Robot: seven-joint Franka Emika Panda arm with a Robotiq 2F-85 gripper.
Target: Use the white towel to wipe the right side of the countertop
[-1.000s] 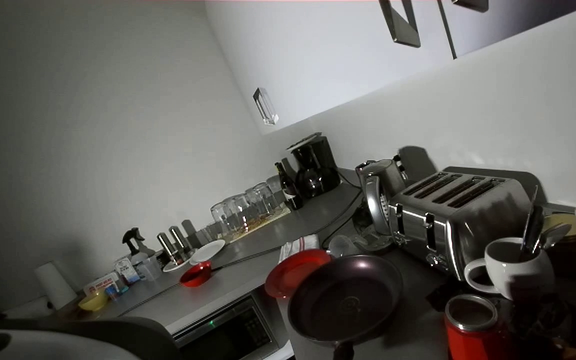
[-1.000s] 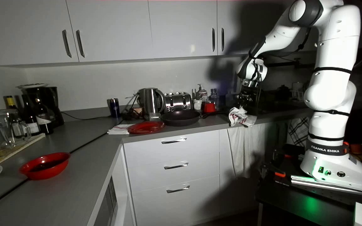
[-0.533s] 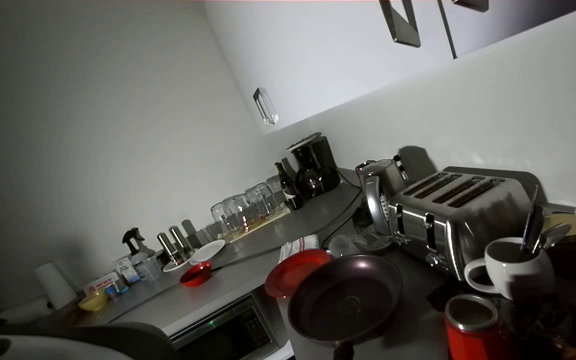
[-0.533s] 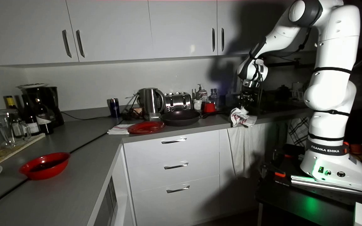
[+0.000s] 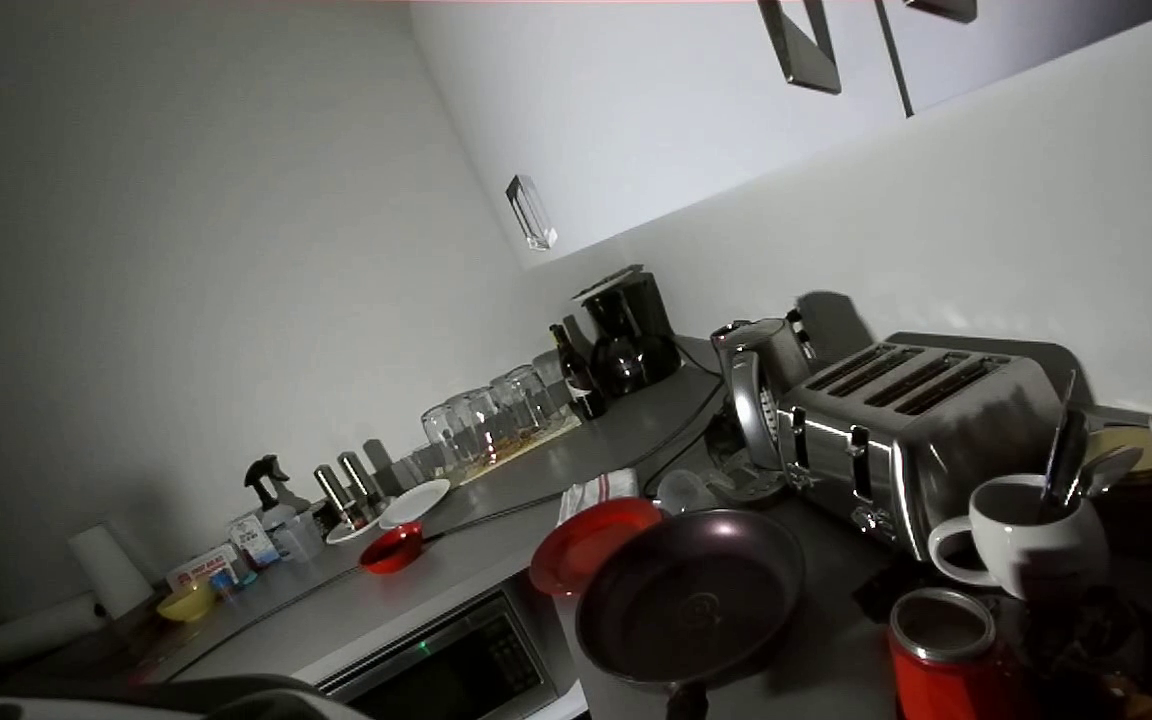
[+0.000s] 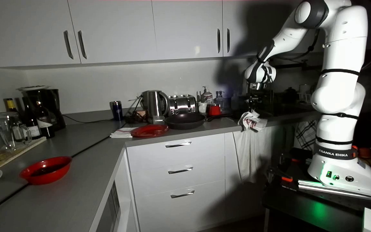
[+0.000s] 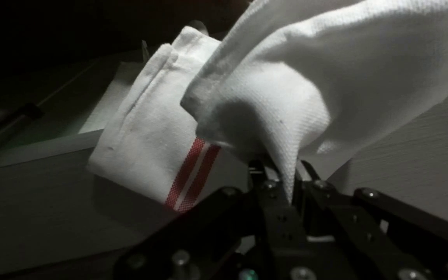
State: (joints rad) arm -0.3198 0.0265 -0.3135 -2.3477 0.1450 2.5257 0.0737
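The white towel (image 6: 252,121) with red stripes lies bunched at the front edge of the grey countertop (image 6: 217,128), to the right of the pan. My gripper (image 6: 252,108) is above it, pointing down. In the wrist view the gripper (image 7: 280,171) is shut on a pinched fold of the white towel (image 7: 286,101). The rest of the towel spreads left and right over the countertop (image 7: 414,147), with a red double stripe on the left. The pinched fold hides part of the fingertips. In an exterior view the gripper and held towel are out of view; the countertop (image 5: 496,560) shows.
A dark pan (image 6: 185,121), a red cup (image 6: 214,110), a toaster (image 6: 182,104) and a kettle (image 6: 155,103) stand left of the towel. A red plate (image 6: 150,130) lies by a folded striped cloth (image 6: 121,133). A white mug (image 5: 1021,540) holds utensils.
In an exterior view, my gripper and the held towel have moved slightly to the right along the countertop's front edge. The other objects have not moved.
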